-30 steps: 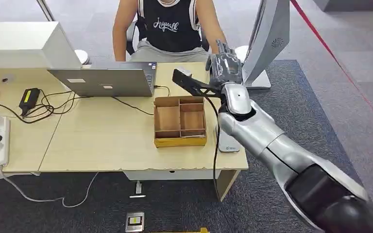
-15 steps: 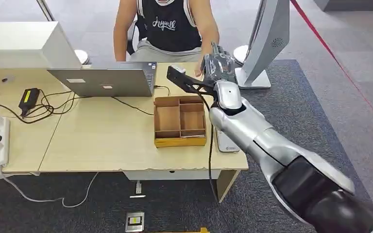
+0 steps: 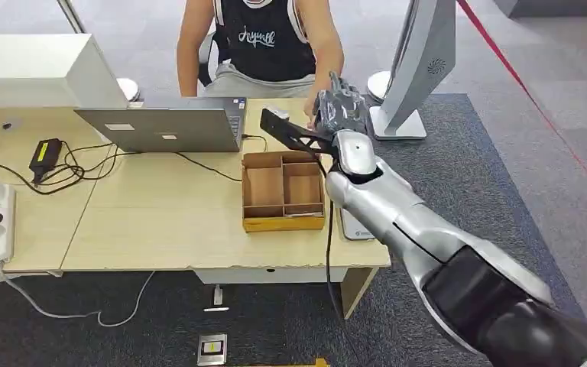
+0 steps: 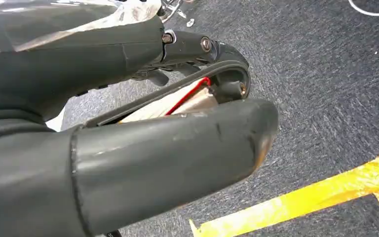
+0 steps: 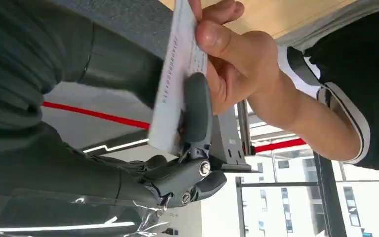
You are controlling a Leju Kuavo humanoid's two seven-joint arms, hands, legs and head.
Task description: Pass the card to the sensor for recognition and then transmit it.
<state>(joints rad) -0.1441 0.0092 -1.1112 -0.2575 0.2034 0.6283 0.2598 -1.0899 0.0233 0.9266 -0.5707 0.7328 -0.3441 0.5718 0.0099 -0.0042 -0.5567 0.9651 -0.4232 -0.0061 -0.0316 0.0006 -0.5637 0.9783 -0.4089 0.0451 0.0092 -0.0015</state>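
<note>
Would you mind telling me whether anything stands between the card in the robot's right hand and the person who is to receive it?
Nothing visible does. The right hand holds the card, and the person's hand already pinches its far end in the right wrist view, so the two meet directly at the card.

Wooden table (image 3: 160, 229) with laptop (image 3: 164, 128), box (image 3: 283, 191)
</note>
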